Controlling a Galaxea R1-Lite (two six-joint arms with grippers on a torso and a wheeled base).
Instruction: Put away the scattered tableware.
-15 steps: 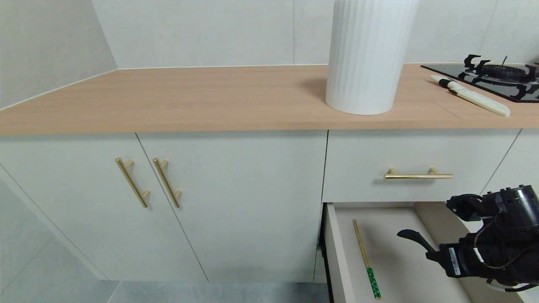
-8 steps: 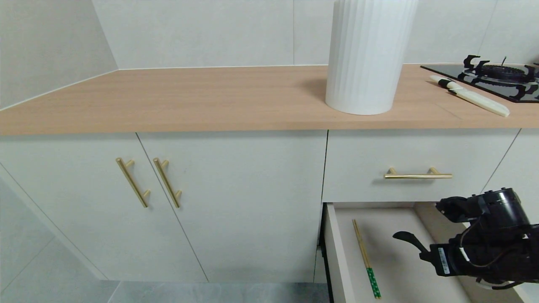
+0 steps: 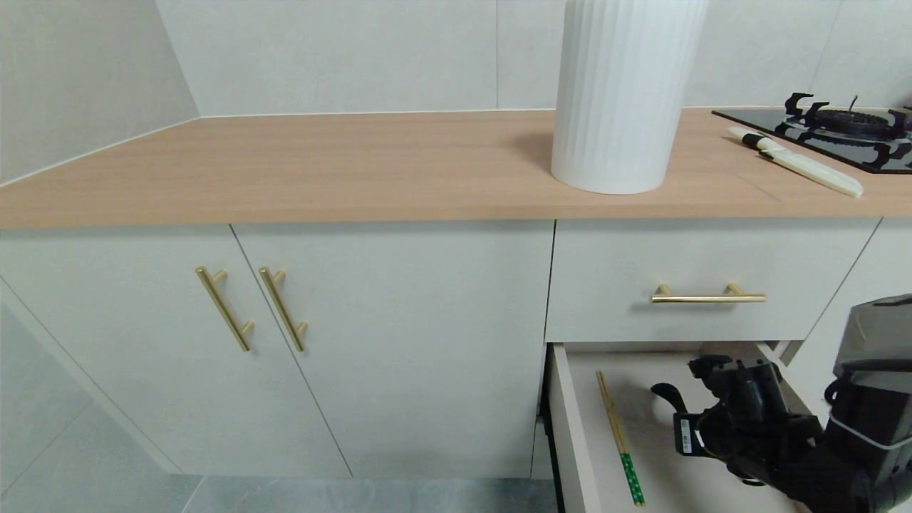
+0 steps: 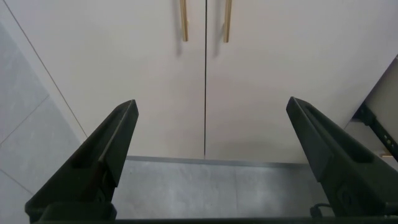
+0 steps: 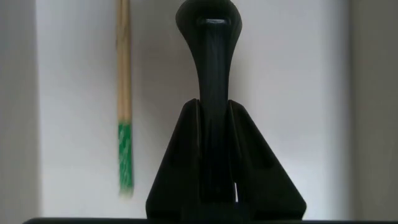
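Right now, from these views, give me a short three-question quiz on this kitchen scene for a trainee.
1. True or false: the chopsticks lie in the open drawer.
2. The knife lies on: A) the counter; B) the floor; C) the drawer.
3. Fill in: the right gripper is shut on a black ____.
Key: 1 true; 2 A; 3 spoon.

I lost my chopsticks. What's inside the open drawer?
Green-ended chopsticks lie in the drawer by its left wall. The right gripper, holding a black spoon, covers part of its floor.
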